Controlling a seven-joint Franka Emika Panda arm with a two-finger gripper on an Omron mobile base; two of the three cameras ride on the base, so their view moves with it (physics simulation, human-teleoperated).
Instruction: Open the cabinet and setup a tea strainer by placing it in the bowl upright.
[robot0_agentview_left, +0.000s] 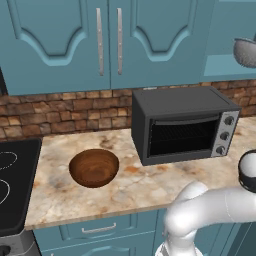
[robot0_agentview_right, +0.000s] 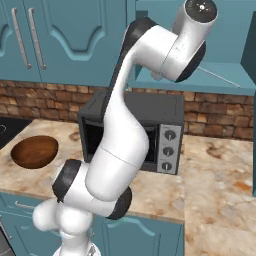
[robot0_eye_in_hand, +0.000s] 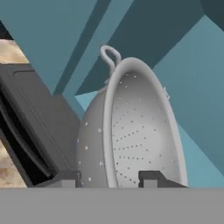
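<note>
Our white arm (robot0_agentview_right: 120, 150) reaches up into the open cabinet (robot0_agentview_left: 225, 65) above the toaster oven (robot0_agentview_left: 182, 125). Our gripper (robot0_eye_in_hand: 109, 179) pinches the tea strainer (robot0_eye_in_hand: 135, 131) by its rim, one finger inside, for carrying left to the wooden bowl (robot0_agentview_left: 94, 167) on the counter (robot0_agentview_left: 130, 187)

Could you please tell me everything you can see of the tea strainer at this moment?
The tea strainer is a silvery-grey perforated metal half-sphere with a thin rolled rim and a small loop handle. It is tilted on its side, with its hollow showing in the hand view. The gripper straddles its rim, one fingertip outside, one inside. It is up by the open teal cabinet, above the toaster oven.
</note>
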